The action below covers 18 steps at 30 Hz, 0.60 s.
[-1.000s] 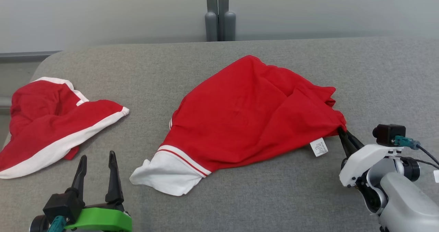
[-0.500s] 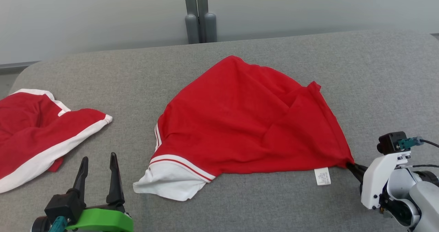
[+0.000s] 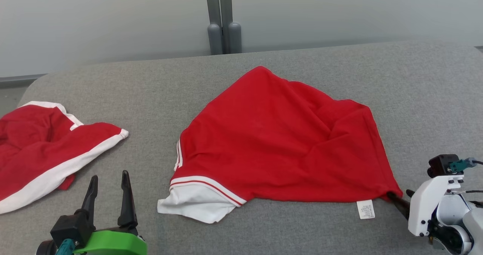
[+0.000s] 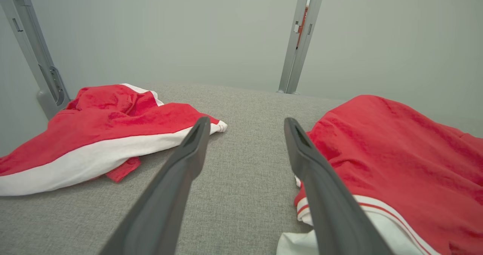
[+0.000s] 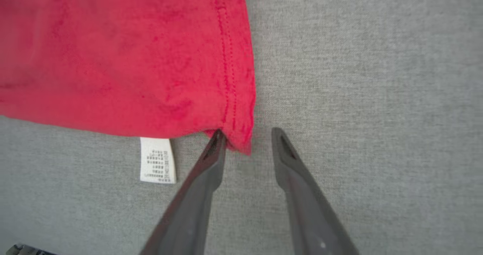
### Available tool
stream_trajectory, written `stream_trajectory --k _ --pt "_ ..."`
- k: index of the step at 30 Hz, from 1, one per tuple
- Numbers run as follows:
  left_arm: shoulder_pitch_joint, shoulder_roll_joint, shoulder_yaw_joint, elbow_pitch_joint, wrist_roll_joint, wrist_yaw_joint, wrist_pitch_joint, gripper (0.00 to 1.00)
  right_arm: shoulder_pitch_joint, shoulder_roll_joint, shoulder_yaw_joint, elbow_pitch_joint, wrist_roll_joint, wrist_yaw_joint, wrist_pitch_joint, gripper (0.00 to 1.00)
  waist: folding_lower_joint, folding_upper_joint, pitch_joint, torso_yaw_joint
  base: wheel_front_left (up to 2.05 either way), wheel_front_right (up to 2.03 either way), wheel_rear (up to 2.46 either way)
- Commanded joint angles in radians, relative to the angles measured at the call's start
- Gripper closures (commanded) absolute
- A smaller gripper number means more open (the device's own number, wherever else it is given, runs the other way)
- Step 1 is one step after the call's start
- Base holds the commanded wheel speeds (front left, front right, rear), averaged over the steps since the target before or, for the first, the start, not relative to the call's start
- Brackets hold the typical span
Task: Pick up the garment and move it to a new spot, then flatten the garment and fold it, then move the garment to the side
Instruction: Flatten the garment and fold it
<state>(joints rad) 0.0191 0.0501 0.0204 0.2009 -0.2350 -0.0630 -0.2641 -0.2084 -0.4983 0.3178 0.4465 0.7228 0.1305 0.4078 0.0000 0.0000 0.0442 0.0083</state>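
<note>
Up on the head view, the garment [image 3: 279,145] is lying mostly spread in the middle of the table [image 3: 415,77]. Its white sleeve [image 3: 196,206] is bunching at the near left and folds are rucking up toward the far right. The right gripper [image 3: 398,196] is sitting at the near right corner, next to the label [image 3: 365,209]. The left gripper [image 3: 107,189] is hovering wide open and empty, between the garment and a second garment [image 3: 45,149] off to the left.

Over on the left wrist view, those fingers are pointing at bare table, with the sleeve just beside one of them.

Down on the right wrist view, the jaws are standing apart and pinching nothing, with the hem corner [image 5: 241,142] lying between the tips and touching one. I'm guessing this is the flattening step. So I'd be backing that gripper straight out, keeping low and not snagging the hem. Then I'd be taking the sleeve with the left and pulling outward gently, so the corner isn't dragging along.
</note>
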Motion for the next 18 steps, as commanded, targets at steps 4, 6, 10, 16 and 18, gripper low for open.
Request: stream_trajectory --k 4,6,10,16,18 --pt "0.014 0.006 0.006 0.004 0.005 -0.006 0.000 0.00 0.028 0.028 -0.060 -0.090 -0.011 0.000 -0.041 0.00 0.0000 0.0000 -0.016 0.000 0.00 0.00 0.00" --pt "0.018 0.006 0.007 0.005 0.005 -0.006 0.000 0.00 0.038 0.041 -0.086 -0.148 -0.018 0.000 -0.075 0.00 0.0000 0.0000 -0.022 -0.002 0.00 0.00 0.00" --pt "0.021 0.009 0.008 0.001 0.006 -0.003 0.000 0.00 0.045 0.064 -0.137 -0.250 -0.062 0.000 -0.178 0.00 0.0000 0.0000 -0.026 -0.005 0.00 0.00 0.00" --pt "0.019 0.011 0.008 -0.018 0.008 0.003 0.000 0.00 0.044 0.160 -0.174 -0.315 -0.144 0.000 -0.375 0.00 0.0000 0.0000 -0.022 -0.009 0.00 0.00 0.00" --pt "0.019 0.011 0.007 -0.022 0.009 0.004 0.000 0.00 0.048 0.190 -0.179 -0.301 -0.185 0.000 -0.439 0.00 0.0000 0.0000 -0.023 -0.008 0.00 0.00 0.00"
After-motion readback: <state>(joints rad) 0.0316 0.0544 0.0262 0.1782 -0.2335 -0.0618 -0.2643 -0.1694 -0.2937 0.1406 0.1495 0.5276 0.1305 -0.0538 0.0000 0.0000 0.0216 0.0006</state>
